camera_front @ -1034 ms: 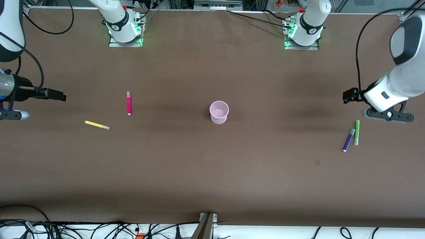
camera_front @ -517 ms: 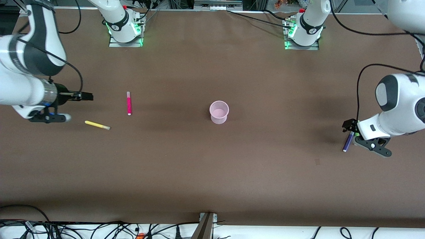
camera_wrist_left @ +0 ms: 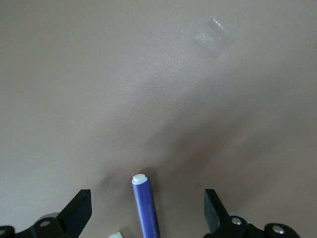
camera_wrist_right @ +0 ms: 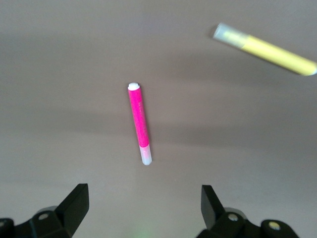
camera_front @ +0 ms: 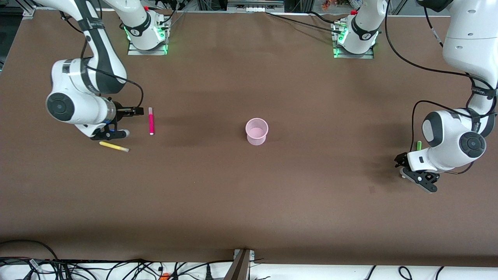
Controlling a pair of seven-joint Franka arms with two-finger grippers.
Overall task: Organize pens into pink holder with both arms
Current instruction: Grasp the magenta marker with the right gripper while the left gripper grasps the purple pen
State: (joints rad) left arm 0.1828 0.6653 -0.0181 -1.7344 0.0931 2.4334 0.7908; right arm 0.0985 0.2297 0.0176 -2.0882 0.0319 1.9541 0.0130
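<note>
While both arms bend low over opposite ends of the brown desk (camera_front: 249, 202), neither has hold of anything. The right hand (camera_front: 134, 111) points along the desk toward the magenta pen (camera_front: 151, 121), its tips just short of the pen's pale upper end; in the right wrist view its two fingers (camera_wrist_right: 74, 201) stand wide apart with the magenta pen lying on the desk ahead of the gap and the yellow pen (camera_wrist_right: 265, 48) off to one side. In the front view the yellow pen lies slantwise, nearer to the camera than the magenta one and close under the right wrist.

The left hand (camera_front: 400, 160) hangs low at the left arm's end of the desk, its wrist folded down over the purple pen (camera_wrist_left: 145, 207). The left wrist view shows the fingers (camera_wrist_left: 79, 212) spread wide, the purple pen lying on the desk between them, untouched. Only the top of the lime green pen (camera_front: 419, 145) shows past the wrist in the front view.

The pink holder (camera_front: 256, 131) stands upright and empty in the middle of the desk, well apart from both hands.

Compared with a second ago, both arms have swung inward and down: the right hand has advanced from the desk's edge up to the magenta pen, and the left has dropped over the purple and green pair, covering most of them. Pens and holder lie where they did.
</note>
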